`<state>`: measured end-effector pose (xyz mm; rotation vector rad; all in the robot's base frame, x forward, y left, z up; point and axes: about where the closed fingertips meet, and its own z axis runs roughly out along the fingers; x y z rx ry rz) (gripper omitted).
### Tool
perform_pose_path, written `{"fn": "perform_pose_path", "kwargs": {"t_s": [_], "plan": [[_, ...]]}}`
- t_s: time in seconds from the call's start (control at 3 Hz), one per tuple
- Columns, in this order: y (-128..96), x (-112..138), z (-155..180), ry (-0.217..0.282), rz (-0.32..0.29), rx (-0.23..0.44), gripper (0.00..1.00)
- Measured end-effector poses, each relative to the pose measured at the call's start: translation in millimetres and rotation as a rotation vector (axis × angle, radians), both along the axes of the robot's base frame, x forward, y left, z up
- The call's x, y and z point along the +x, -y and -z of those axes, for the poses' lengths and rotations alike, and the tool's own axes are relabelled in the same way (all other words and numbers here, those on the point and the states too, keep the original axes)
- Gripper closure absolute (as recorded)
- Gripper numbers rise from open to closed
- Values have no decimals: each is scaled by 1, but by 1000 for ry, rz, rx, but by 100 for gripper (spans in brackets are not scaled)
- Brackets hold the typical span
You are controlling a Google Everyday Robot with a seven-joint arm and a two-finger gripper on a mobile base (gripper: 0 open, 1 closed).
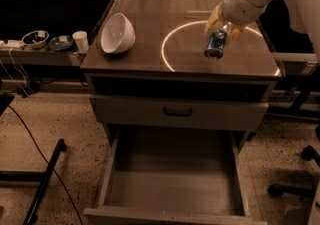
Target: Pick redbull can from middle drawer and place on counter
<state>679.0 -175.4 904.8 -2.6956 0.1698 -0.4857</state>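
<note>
The redbull can (pixel 216 44), blue and silver, is held tilted in my gripper (pixel 220 30), just above the counter (pixel 150 56) inside the white circle line. The gripper's yellowish fingers (pixel 214 19) are closed around the can's upper part. My white arm comes in from the upper right. The middle drawer (pixel 172 181) is pulled open below and its flat bottom is bare.
A white bowl (pixel 118 33) lies tilted on the counter's left side. A side shelf (pixel 40 54) at left holds small bowls and a white cup. The closed drawer front with a black handle (pixel 178 112) sits above the open drawer. Chair legs stand at right, cables at left.
</note>
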Motion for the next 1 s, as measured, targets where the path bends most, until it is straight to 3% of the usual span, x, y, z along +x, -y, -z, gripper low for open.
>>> {"fn": "perform_pose_path", "kwargs": {"t_s": [0.33, 0.67, 1.0], "plan": [[7, -1, 26, -48, 16, -37, 74], [-1, -7, 60, -67, -4, -6, 51], [-9, 4, 64, -91, -40, -27, 20]]}}
